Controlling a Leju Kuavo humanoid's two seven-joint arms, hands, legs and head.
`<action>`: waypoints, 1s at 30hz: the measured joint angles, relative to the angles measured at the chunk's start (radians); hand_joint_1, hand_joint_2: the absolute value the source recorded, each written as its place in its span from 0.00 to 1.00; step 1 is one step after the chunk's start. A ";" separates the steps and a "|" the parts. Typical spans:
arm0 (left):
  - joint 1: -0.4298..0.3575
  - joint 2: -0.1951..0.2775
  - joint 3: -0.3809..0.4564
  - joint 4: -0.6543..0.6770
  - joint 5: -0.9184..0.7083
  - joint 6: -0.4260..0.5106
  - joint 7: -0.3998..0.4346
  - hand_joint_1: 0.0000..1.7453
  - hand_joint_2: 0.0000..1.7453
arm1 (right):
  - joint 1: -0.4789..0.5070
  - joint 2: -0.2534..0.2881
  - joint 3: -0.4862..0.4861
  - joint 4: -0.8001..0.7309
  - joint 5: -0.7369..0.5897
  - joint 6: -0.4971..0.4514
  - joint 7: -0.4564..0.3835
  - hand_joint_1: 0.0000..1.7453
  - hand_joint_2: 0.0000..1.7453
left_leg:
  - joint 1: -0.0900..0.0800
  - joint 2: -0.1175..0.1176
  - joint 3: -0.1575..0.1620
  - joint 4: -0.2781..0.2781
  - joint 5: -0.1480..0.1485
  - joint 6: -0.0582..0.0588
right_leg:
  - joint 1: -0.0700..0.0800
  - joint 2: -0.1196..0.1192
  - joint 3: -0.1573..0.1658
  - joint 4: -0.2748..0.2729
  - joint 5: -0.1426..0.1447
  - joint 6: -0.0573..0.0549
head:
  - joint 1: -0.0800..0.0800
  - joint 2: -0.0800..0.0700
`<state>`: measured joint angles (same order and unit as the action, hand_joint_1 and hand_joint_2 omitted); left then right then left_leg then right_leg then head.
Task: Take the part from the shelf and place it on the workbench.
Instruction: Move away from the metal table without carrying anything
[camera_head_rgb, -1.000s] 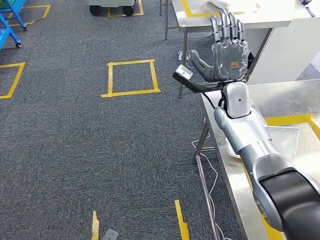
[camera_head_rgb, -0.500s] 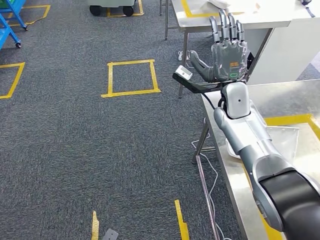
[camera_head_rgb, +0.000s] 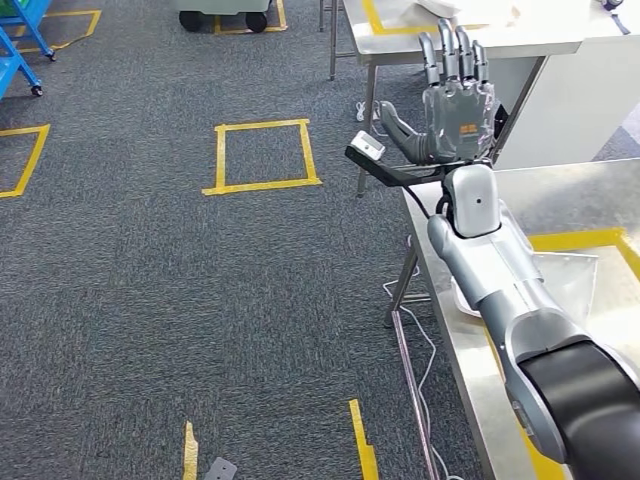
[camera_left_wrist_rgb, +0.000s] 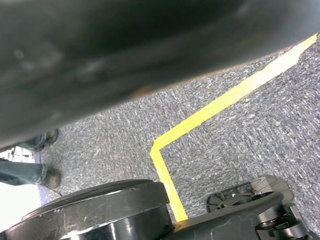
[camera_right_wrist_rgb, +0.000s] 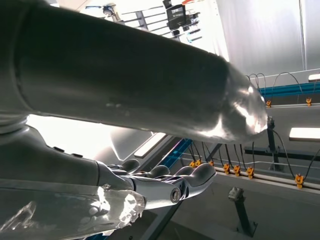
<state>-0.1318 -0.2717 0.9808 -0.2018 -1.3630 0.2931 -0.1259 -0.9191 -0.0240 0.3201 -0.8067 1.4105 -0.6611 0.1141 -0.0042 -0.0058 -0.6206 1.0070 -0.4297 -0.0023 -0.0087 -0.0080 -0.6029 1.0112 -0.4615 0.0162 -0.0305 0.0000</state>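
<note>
My right hand (camera_head_rgb: 453, 100) is raised at the far left corner of the steel workbench (camera_head_rgb: 558, 200), its back toward the head camera. Its fingers (camera_head_rgb: 451, 50) point straight up and apart and the thumb sticks out to the side, with nothing seen in the grip. In the right wrist view the same hand (camera_right_wrist_rgb: 166, 182) stretches out with straight fingers, and a bit of clear plastic (camera_right_wrist_rgb: 75, 215) shows close to the camera. A clear-bagged part (camera_head_rgb: 577, 275) lies on the workbench inside a yellow tape frame, partly hidden under my right forearm.
Grey carpet with a yellow tape square (camera_head_rgb: 260, 155) lies left of the workbench. A second steel table (camera_head_rgb: 392, 40) stands behind, a blue cart (camera_head_rgb: 15, 50) at the far left. Cables (camera_head_rgb: 419, 345) hang beside the bench leg. A person's shoes (camera_left_wrist_rgb: 47, 177) stand on the carpet.
</note>
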 joint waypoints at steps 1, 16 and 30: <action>0.000 0.000 0.000 0.000 0.000 0.000 0.000 0.00 0.00 | 0.000 0.000 0.000 0.000 0.000 0.000 0.000 0.00 0.00 | 0.000 0.000 0.000 0.000 0.000 0.000 | 0.000 0.000 0.000 0.000 0.000 0.000 | 0.000 0.000; 0.000 0.000 0.001 0.000 -0.002 0.004 0.000 0.00 0.00 | 0.000 0.000 0.000 0.000 0.000 -0.001 0.002 0.00 0.00 | 0.000 0.000 0.000 0.000 0.000 0.000 | 0.000 0.000 0.000 0.000 0.000 0.000 | 0.000 0.000; 0.000 0.006 0.001 0.000 -0.004 0.005 0.000 0.00 0.00 | 0.004 0.000 0.001 0.000 0.000 -0.001 0.003 0.00 0.00 | -0.007 0.000 -0.002 0.006 -0.004 0.010 | -0.007 0.000 0.001 -0.002 0.001 0.010 | 0.000 0.000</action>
<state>-0.1318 -0.2657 0.9818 -0.2018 -1.3672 0.2979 -0.1255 -0.9154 -0.0240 0.3210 -0.8064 1.4107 -0.6621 0.1167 -0.0115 -0.0058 -0.6228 1.0133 -0.4338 0.0081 -0.0153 -0.0085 -0.6017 1.0091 -0.4602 0.0263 -0.0309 0.0000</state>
